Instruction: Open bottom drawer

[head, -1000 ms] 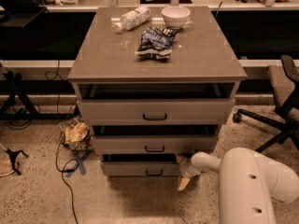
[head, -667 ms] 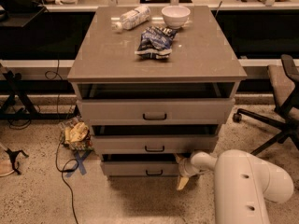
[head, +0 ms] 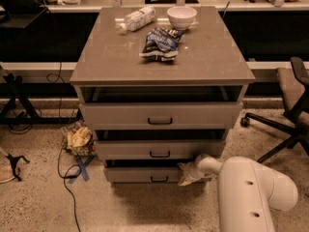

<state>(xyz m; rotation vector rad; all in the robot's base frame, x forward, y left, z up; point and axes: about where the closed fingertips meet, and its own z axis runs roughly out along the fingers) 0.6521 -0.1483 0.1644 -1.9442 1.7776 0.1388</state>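
Note:
The bottom drawer (head: 142, 175) is the narrowest grey-beige front at the foot of the cabinet (head: 159, 62), with a small black bar handle (head: 159, 179). It stands slightly pulled out, with a dark gap above it. The middle drawer (head: 159, 150) and top drawer (head: 161, 116) also sit a little forward. My gripper (head: 186, 174) is at the right end of the bottom drawer's front, right of the handle and touching or just beside the front. The white arm (head: 251, 192) reaches in from the lower right.
A water bottle (head: 136, 19), a white bowl (head: 181, 17) and a dark snack bag (head: 159, 42) lie on the cabinet top. An office chair (head: 289, 110) stands to the right. A crumpled bag (head: 79, 140) and cables (head: 67, 178) lie on the floor at the left.
The arm's thick white link has swung left and stands more upright. The gripper stays at the right end of the bottom drawer, and the drawer shows no clear movement.

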